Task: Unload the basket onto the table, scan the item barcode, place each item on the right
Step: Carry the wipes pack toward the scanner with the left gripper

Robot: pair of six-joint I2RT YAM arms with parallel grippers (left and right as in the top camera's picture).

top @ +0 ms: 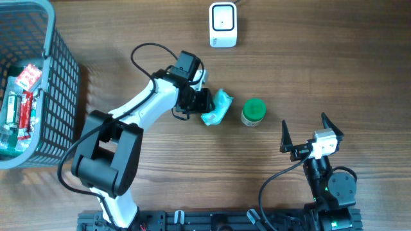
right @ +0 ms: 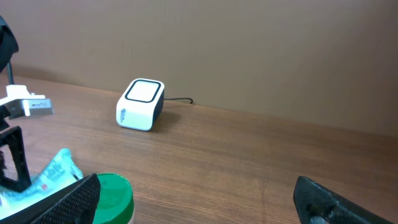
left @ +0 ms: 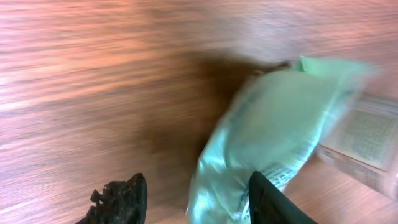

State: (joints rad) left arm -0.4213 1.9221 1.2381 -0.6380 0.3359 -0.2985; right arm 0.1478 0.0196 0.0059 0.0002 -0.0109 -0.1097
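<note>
Left hand (left: 194,200) parted, over packet (left: 273,124) edge (blurred)

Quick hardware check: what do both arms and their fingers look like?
Left arm: white links, black joints, looped black cable; left fingers black. Right arm: black joints, green light, white wrist block, black cable; right fingers black, pointed.

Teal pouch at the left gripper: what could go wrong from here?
The left gripper stands open over one end of the teal pouch; closing may catch only an edge and slip. The green-lidded jar sits close beside the pouch; dragging could knock it. The barcode's side is unclear in the blurred wrist view, so the scanner might miss it.
</note>
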